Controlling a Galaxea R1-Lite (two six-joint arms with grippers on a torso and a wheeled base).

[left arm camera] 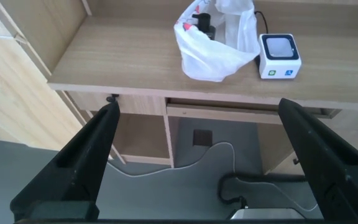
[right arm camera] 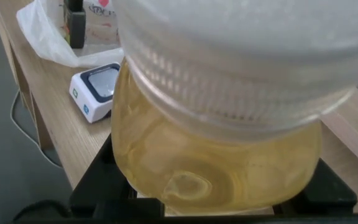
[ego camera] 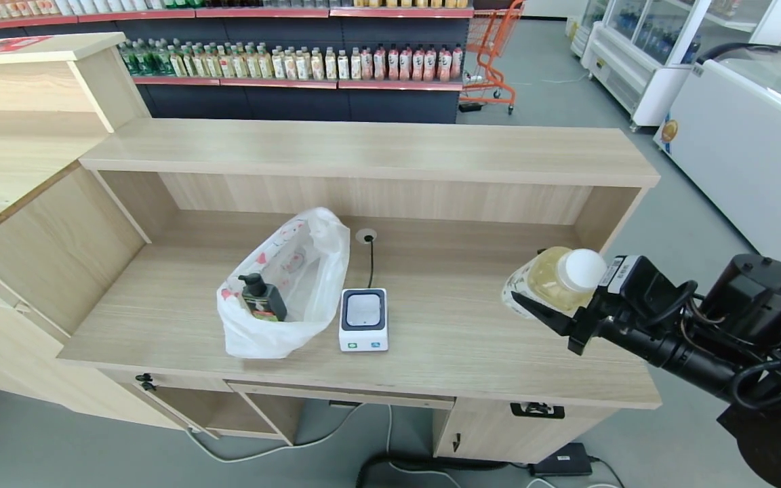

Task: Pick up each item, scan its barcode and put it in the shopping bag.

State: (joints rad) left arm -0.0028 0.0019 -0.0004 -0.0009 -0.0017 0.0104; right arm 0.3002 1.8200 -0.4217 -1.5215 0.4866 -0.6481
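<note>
Where the right gripper stands: the right gripper is above the right end of the counter, jaws closed around a bottle of yellow liquid, its white cap pointing up towards the head camera.
Bottle position: lifted clear of the counter and well apart from the scanner; which side carries the barcode cannot be told.
Left gripper: the left gripper hangs off the counter's front edge, fingers spread wide with nothing between them.
Scanner: the white scanner sits near the counter's front, window facing up, just beside the bag on the side nearer the right arm; its cable runs back to a grommet.
Shopping bag: the shopping bag stands slumped with its mouth open; a dark pump bottle is upright inside.
Step in hand: judged to be the scan step for the bottle; pick-up is done, bagging is not yet done.
Next move calls for: carrying the bottle leftward over the scanner window and turning its labelled side down, then lowering it into the bag mouth beside the pump bottle.
Risk: the bag's soft rim may fold under the load.
</note>
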